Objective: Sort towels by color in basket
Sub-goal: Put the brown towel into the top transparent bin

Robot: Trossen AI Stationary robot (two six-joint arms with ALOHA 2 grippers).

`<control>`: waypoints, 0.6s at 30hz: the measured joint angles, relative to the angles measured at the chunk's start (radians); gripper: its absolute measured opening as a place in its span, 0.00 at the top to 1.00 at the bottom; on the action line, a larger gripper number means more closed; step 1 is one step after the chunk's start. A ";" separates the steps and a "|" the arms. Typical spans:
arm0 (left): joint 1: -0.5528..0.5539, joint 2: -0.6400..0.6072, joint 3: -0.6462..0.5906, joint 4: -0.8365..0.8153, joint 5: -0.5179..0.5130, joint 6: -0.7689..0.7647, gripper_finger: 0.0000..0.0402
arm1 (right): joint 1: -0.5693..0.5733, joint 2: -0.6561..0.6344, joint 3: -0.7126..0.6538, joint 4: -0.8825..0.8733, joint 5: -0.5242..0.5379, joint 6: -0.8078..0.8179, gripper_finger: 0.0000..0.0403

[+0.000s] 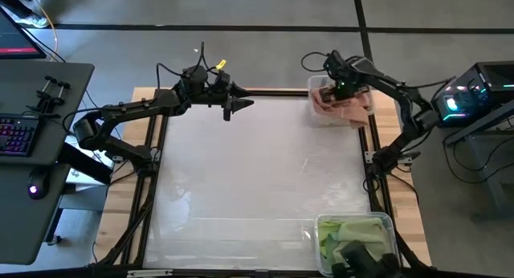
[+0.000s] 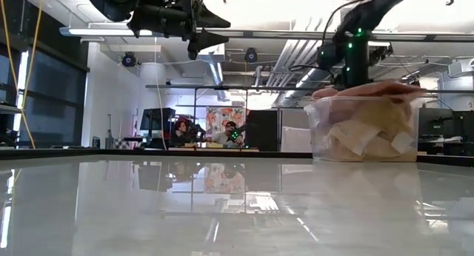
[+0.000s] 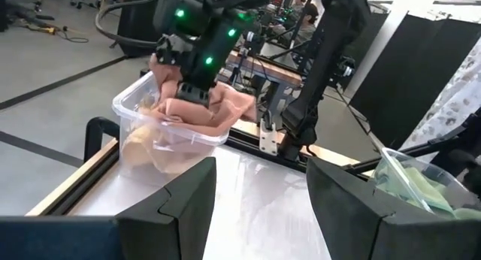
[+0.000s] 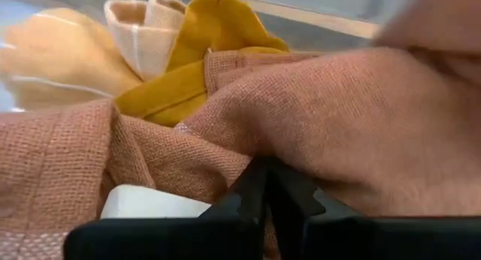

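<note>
A clear bin (image 1: 321,109) (image 2: 363,130) stands at the table's far right. It holds salmon pink towels (image 1: 347,111) (image 3: 225,106) heaped above its rim, with mustard yellow (image 4: 203,49) and peach orange (image 4: 52,57) towels beneath. My right gripper (image 1: 341,88) (image 4: 268,170) is down on the top salmon towel, shut on it. A second clear bin (image 1: 387,222) at the near right holds light green towels (image 1: 353,232) (image 3: 421,188). My left gripper (image 1: 239,105) (image 3: 259,170) hangs open above the table's far middle, touching nothing. My right gripper has a pucker of the top salmon towel (image 4: 255,143) pinched between its two closed fingertips. It comes from above, pointing down into the heap (image 3: 197,95). One layer or several, I cannot tell. The towel lies slack on the other towels in the bin, draped over the rim.
The white tabletop (image 1: 257,173) lies bare between the two bins, framed by wooden edges (image 1: 140,149). A desk with a keyboard (image 1: 20,133) stands off the left side. People sit far back in the room (image 2: 222,130).
</note>
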 joint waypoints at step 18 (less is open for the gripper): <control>0.000 0.000 0.000 0.000 -0.001 -0.022 0.52 | 0.075 -0.177 0.295 -0.431 -0.517 -0.198 0.98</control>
